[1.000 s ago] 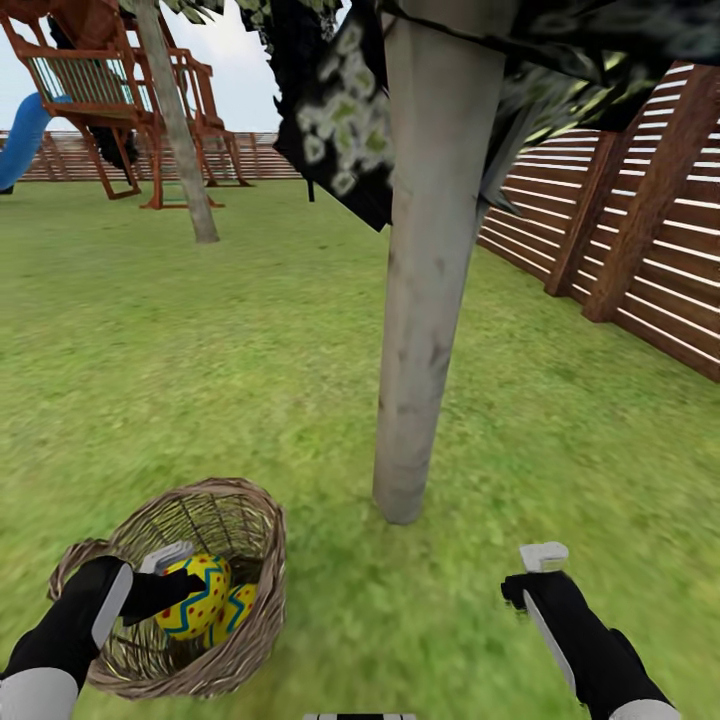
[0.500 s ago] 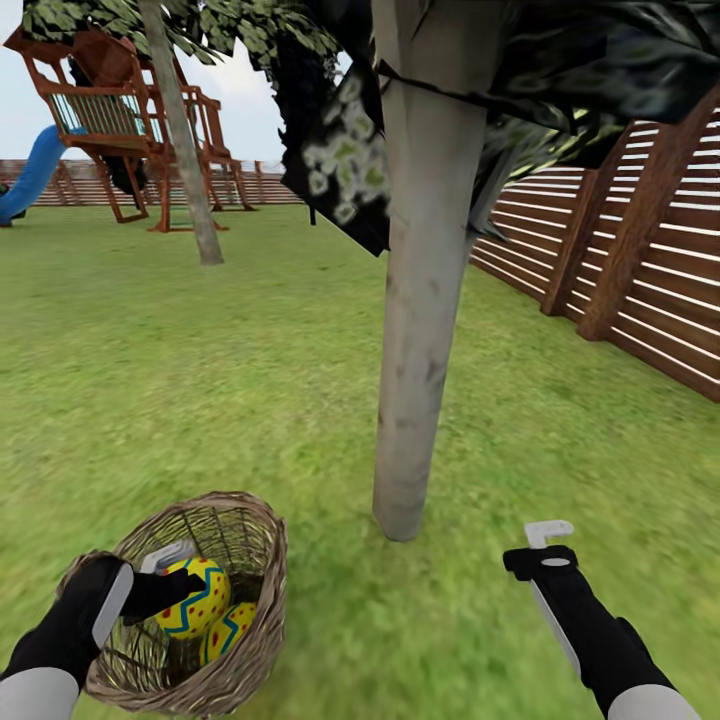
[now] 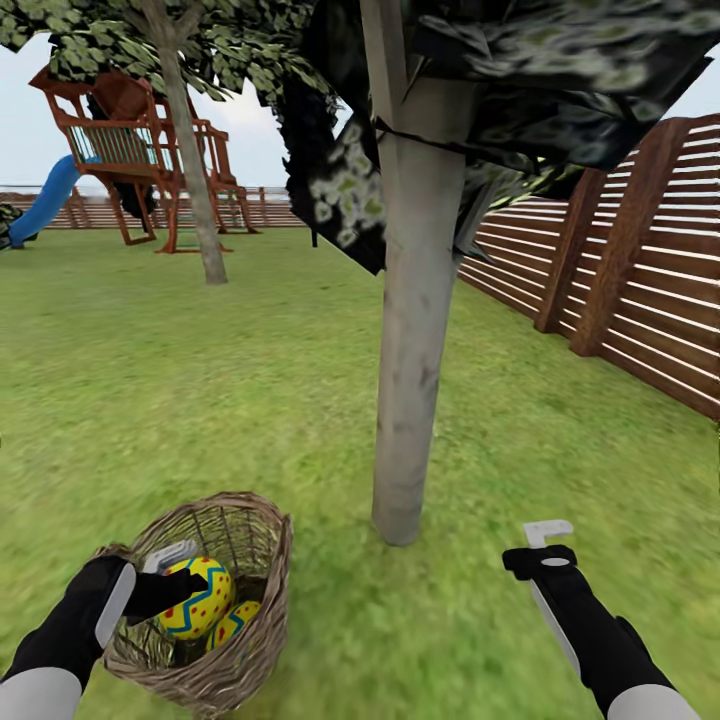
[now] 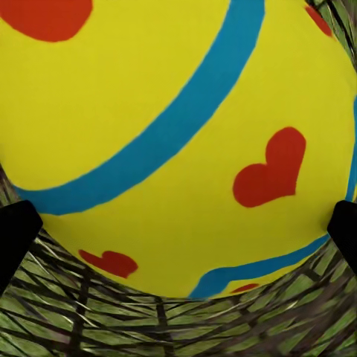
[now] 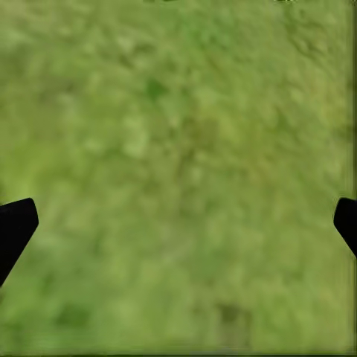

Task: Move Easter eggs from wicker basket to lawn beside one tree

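The brown wicker basket (image 3: 270, 545) stands on the lawn (image 3: 200, 400) just left of the foot of the tree (image 3: 410, 400), a pale trunk under a dark crown. My left gripper (image 3: 185, 575) reaches into the basket, shut on a yellow Easter egg (image 3: 195, 598) with blue bands and red marks. This egg (image 4: 178, 126) sits close up between the fingertips (image 4: 18, 238), with wicker weave beneath it. A second egg (image 3: 232, 622) lies lower in the basket beside it. A third egg is hidden. My right gripper (image 3: 548, 535) hangs open over bare grass (image 5: 178, 149), right of the trunk.
A dark brown slat fence (image 3: 640, 290) runs along the right side. Far back on the left stand a wooden playset (image 3: 130, 160) with a blue slide (image 3: 45, 200) and a second tree (image 3: 195, 200). Open grass lies around the trunk and between the arms.
The head camera has tilted up, so more of the crown and sky shows. Both grippers and the held egg keep their places, but the basket has shifted a little.
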Available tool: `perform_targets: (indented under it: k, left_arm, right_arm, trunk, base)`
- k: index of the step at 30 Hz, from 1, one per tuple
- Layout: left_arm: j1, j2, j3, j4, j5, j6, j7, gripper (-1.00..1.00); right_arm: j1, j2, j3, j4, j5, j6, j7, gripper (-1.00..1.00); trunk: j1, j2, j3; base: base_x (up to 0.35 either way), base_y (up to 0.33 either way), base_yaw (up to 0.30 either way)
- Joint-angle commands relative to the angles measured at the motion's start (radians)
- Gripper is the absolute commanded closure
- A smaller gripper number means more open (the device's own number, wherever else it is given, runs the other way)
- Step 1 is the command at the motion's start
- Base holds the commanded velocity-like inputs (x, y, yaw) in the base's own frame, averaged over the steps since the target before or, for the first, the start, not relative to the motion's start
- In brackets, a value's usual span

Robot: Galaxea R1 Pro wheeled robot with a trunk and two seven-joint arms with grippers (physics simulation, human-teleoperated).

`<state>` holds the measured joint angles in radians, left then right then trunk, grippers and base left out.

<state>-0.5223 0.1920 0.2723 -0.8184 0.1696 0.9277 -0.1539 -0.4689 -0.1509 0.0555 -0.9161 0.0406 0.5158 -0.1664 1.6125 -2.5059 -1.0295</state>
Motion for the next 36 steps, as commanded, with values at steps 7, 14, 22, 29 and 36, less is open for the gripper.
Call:
perform_targets:
  k: [7, 14, 22, 29, 36]
  left_arm:
    - [-0.001, 0.0, 0.002, -0.001, 0.001, 0.005, -0.003, 1.0]
    - [0.0, 0.0, 0.002, -0.001, 0.001, 0.005, -0.003, 1.0]
    - [0.0, -0.001, 0.002, -0.002, 0.002, 0.005, -0.004, 1.0]
    - [0.0, -0.002, 0.001, -0.004, 0.002, 0.005, -0.006, 1.0]
    - [-0.001, -0.004, -0.001, -0.004, 0.002, 0.005, -0.006, 1.0]
  right_arm:
    - [0.0, 0.0, 0.006, -0.001, 0.001, 0.006, -0.004, -1.0]
    - [0.0, 0.001, 0.006, -0.001, 0.003, 0.006, -0.002, -1.0]
    - [0.0, 0.002, 0.007, -0.001, 0.004, 0.008, -0.002, -1.0]
    - [0.0, 0.003, 0.009, -0.001, 0.009, 0.011, -0.002, -1.0]
    - [0.0, 0.004, 0.011, -0.001, 0.01, 0.015, -0.002, -1.0]
  trunk:
    - [-0.004, 0.001, 0.026]
    - [-0.007, 0.003, 0.053]
    - [-0.01, 0.005, 0.084]
    - [-0.021, 0.021, 0.11]
    - [-0.048, 0.07, 0.132]
  base:
    - [-0.018, 0.0, 0.0]
    - [-0.013, 0.0, 0.0]
    - [-0.001, 0.0, 0.0]
    - [-0.036, 0.0, 0.0]
    - [-0.32, 0.0, 0.0]
